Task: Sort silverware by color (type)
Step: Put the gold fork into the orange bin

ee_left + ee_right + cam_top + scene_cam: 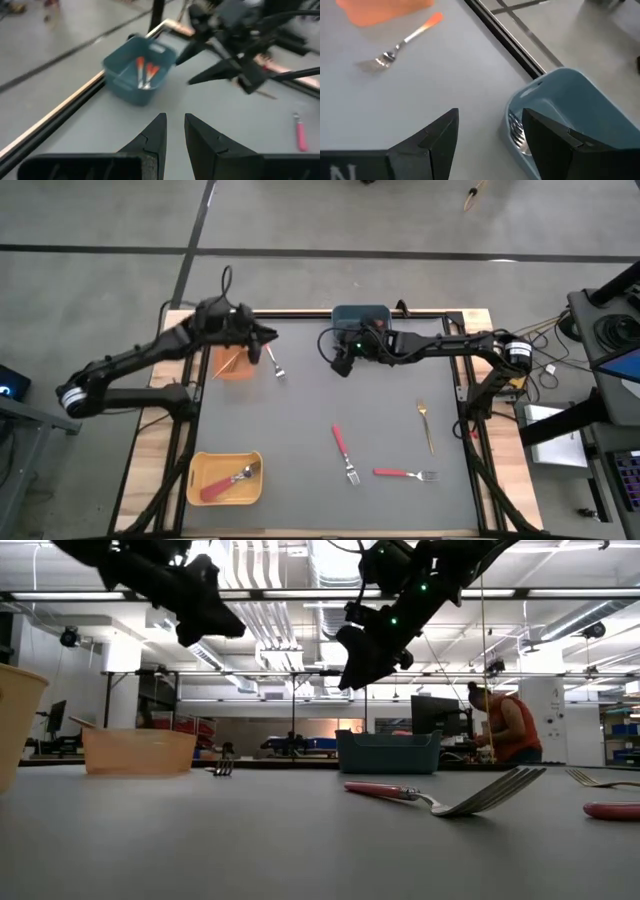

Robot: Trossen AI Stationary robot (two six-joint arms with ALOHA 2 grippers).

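Note:
My left gripper [266, 340] hovers empty beside the orange bin [235, 363], its fingers [159, 131] a narrow gap apart. An orange-handled fork [275, 364] lies flat on the mat just right of that bin. My right gripper [342, 362] is half open and empty above the mat at the near left corner of the blue-grey bin [360, 320]. That bin holds orange-handled forks [145, 72]. Two red-handled forks [345, 452] [405, 474] and a gold fork [426, 425] lie flat on the mat. A red-handled fork [232, 478] lies in the yellow bin [200, 465].
The mat's middle is bare between the bins and the loose forks. Black frame rails [300, 313] run along the table's far edge. A person [505, 725] stands in the room beyond the table. A monitor and cables [610, 330] sit off the right edge.

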